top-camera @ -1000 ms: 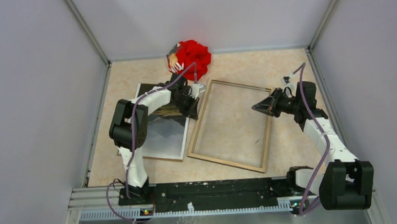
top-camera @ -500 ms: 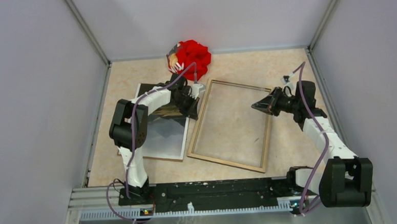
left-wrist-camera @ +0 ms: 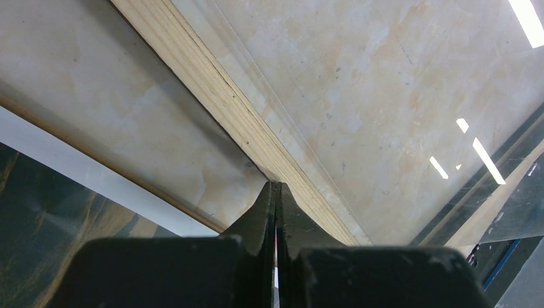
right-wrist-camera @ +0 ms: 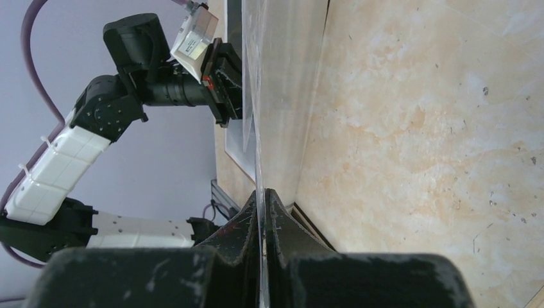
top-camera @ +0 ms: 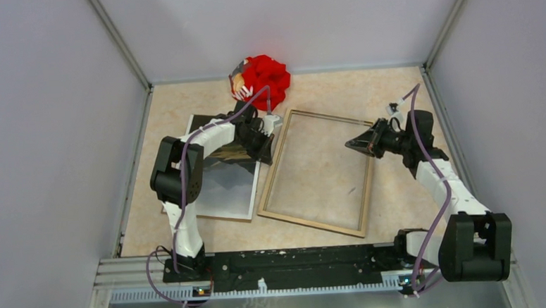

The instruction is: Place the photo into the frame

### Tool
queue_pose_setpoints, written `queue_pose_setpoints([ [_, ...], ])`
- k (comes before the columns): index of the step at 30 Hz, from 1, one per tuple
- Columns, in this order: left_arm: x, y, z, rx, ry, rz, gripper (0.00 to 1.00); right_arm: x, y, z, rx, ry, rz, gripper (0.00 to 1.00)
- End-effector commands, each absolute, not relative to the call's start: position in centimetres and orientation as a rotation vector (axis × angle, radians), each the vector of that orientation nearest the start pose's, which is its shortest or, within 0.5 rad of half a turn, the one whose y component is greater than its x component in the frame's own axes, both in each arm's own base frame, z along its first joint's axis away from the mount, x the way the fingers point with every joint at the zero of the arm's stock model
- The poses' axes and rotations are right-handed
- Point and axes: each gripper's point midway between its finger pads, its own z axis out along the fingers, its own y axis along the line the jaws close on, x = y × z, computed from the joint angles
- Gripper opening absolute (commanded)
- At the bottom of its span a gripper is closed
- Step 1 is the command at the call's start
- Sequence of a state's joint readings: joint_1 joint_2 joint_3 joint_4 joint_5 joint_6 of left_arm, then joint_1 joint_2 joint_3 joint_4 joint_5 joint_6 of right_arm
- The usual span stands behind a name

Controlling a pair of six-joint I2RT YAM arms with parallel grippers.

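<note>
Wood-coloured side up, the frame (top-camera: 309,223) is lying flat in the middle of the bench (top-camera: 337,87) in the top view. The photo (top-camera: 230,188) is lying just beside its left rail, picture side up and partly under the left arm. A red cloth bundle (top-camera: 266,78) is sitting beyond both, near the back wall. The left pincer (top-camera: 267,132) is reaching to the middle of the frame's left rail. The right pincer (top-camera: 353,145) is hanging over the right rail, and a faint clear sheet (top-camera: 320,165) is showing over the frame's opening.

From the left wrist, the left pincer (left-wrist-camera: 276,192) is pressing its fingers together, tips right at the frame's wooden rail (left-wrist-camera: 218,96). Whether it is nipping anything I cannot tell. The clear sheet (left-wrist-camera: 385,96) is catching light beyond the rail, and the photo (left-wrist-camera: 38,224) is lying at lower left.

From the right wrist, the right pincer (right-wrist-camera: 262,199) is pinching the clear sheet (right-wrist-camera: 253,96), which is showing edge-on and running towards the left arm (right-wrist-camera: 77,141).
</note>
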State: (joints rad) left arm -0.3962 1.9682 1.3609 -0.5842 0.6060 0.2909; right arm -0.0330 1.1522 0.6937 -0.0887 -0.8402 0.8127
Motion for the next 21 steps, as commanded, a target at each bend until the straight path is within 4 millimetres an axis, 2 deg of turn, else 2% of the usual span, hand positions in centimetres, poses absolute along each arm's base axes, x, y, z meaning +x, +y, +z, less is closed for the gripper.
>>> queue_pose_setpoints([
  [1,33.7,-23.7,3.7,1.072,2.479,-0.852,0.00,29.6,14.6,20.4,0.301,2.122,1.369,0.00],
  [12,33.7,-23.7,4.0,1.068,2.477,-0.845,0.00,29.4,14.8,20.7,0.286,2.114,1.379,0.00],
  [21,33.5,-23.6,3.6,1.066,2.483,-0.849,0.00,29.3,15.1,21.6,0.348,2.080,1.423,0.00],
])
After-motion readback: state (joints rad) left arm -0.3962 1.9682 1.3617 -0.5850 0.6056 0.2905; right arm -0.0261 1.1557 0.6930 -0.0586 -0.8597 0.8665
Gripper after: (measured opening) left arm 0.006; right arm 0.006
